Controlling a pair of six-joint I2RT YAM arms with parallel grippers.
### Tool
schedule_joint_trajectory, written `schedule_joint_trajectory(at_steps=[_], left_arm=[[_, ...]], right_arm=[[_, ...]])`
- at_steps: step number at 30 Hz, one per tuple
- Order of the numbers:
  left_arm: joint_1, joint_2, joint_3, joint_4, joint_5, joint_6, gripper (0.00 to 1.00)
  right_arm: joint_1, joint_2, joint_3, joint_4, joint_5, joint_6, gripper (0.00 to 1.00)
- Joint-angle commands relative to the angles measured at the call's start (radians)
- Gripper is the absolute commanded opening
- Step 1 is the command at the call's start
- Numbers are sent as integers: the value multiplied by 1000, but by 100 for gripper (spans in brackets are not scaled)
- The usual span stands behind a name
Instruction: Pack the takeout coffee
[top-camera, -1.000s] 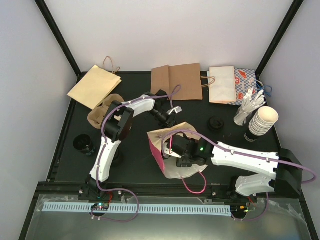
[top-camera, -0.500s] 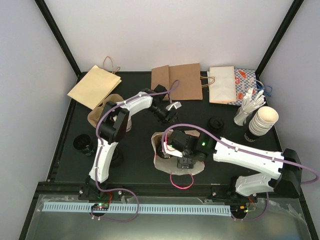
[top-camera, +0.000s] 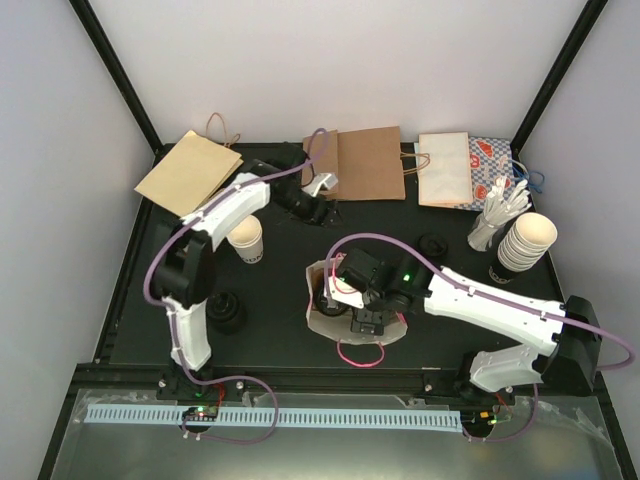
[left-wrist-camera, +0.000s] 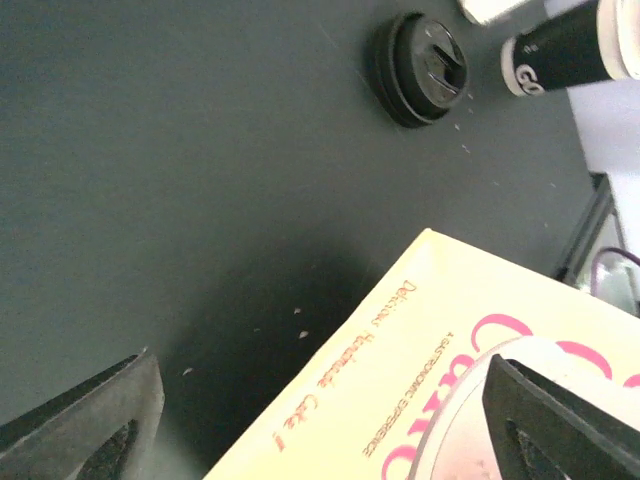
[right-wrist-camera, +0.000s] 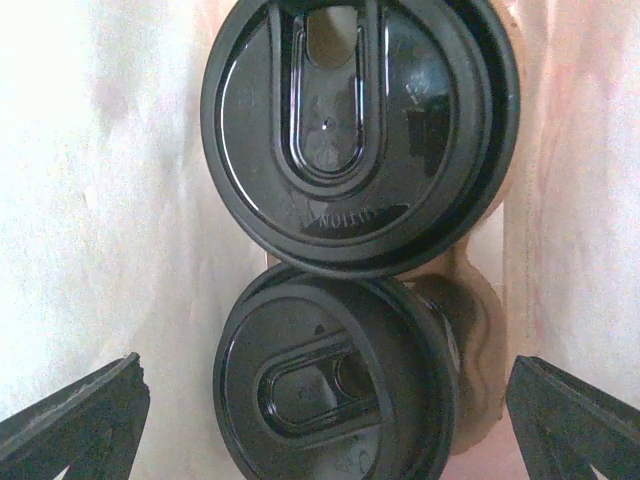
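A small white paper cup (top-camera: 246, 238) with dark print low on its side stands open-topped on the dark table, left of centre beside my left arm. My left gripper (top-camera: 312, 200) is open at the back by the flat brown bag, holding nothing; its wrist view shows wide-apart fingers (left-wrist-camera: 90, 420) over bare table and the cream, pink-printed side of the standing bag (left-wrist-camera: 450, 360). That bag (top-camera: 318, 322) stands open mid-table. My right gripper (top-camera: 365, 320) hangs open in its mouth, above the takeout coffee, two black-lidded cups (right-wrist-camera: 355, 130) (right-wrist-camera: 335, 390) in a brown carrier.
Flat paper bags lie along the back: tan (top-camera: 188, 172), brown (top-camera: 365, 165), white (top-camera: 445, 170), patterned (top-camera: 495, 160). A tilted stack of cream cups (top-camera: 525, 242) and white stirrers (top-camera: 497, 212) stand at the right. Loose black lids (top-camera: 432, 245) (top-camera: 225, 312) rest on the table.
My left gripper opened and swung away from the bag toward the back. The bag went from tilted to standing upright. The white cup came into view from under the left arm.
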Motion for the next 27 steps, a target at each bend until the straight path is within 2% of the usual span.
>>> schedule_joint_trajectory(at_steps=[1, 4, 7, 12, 19, 24, 27], left_arm=[[45, -177, -92, 100, -190, -80, 94], [76, -298, -151, 128, -304, -95, 98], [86, -397, -195, 135, -401, -91, 99], [87, -552, -267, 151, -432, -59, 99], [87, -783, -403, 233, -345, -20, 98], [87, -951, -547, 374, -204, -19, 98], [87, -979, -581, 421, -75, 1, 92]], right_arm=[[-35, 15, 37, 35, -61, 4, 100], [-70, 35, 62, 38, -89, 8, 100], [-106, 49, 77, 56, -115, 10, 100], [-153, 80, 106, 72, -155, 8, 100], [-200, 118, 137, 100, -155, 44, 100], [-216, 139, 162, 117, -162, 65, 100], [-215, 139, 168, 125, -168, 68, 100]])
